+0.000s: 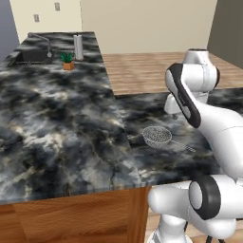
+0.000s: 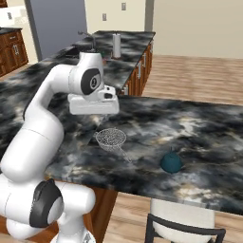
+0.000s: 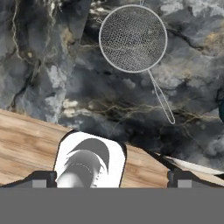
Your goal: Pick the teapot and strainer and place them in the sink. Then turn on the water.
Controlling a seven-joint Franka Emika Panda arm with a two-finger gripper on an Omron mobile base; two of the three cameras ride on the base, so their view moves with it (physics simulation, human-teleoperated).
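The strainer (image 1: 156,136) (image 2: 111,138) (image 3: 133,38), a silver mesh bowl with a thin handle, lies on the dark marble counter near its front edge. The teal teapot (image 2: 171,163) sits on the same counter, to the strainer's right. My gripper (image 3: 111,178) (image 2: 95,115) hangs above the counter on the near side of the strainer, pointing down. Its fingertips (image 3: 41,178) stand wide apart, open, with nothing between them. The sink (image 1: 29,56) with its grey faucet (image 1: 42,39) is far off at the back left of the long counter.
A small potted plant (image 1: 68,60) and a white paper-towel roll (image 1: 78,46) stand beside the sink. A chair back (image 2: 182,223) stands below the counter's front edge. Wooden floor lies beyond the counter to the right.
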